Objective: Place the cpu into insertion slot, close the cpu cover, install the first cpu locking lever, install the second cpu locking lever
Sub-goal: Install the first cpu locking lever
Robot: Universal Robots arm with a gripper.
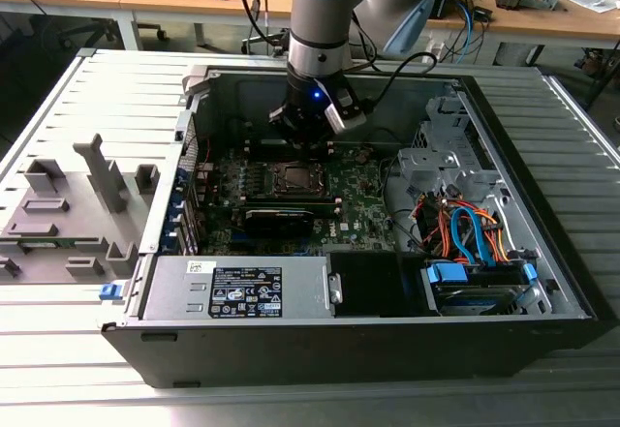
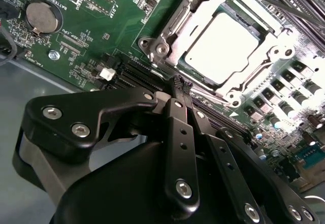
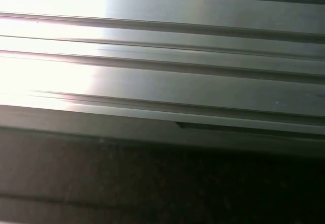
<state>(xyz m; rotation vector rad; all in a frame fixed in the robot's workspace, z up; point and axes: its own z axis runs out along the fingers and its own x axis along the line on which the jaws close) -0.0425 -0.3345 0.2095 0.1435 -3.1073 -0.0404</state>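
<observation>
The cpu (image 2: 223,46) lies flat in the insertion slot (image 2: 152,45), its silvery face up. The dull silver cpu cover (image 2: 175,33) lies down over it and frames its face. My gripper (image 2: 181,84) is shut, its black fingers (image 2: 179,117) pressed together with nothing seen between them. The tips hover right at the socket's near edge, and I cannot tell whether they touch it. In the exterior view the gripper (image 1: 305,141) hangs inside the open computer case, just behind the insertion slot (image 1: 294,179).
A coin battery (image 2: 43,17) sits on the green motherboard (image 2: 101,36). A long black card (image 1: 281,219) lies in front of the socket. The power supply (image 1: 242,291), orange and blue cables (image 1: 465,233) and case walls (image 1: 184,156) hem the board in. A grey fixture (image 1: 87,195) stands outside at the exterior view's left.
</observation>
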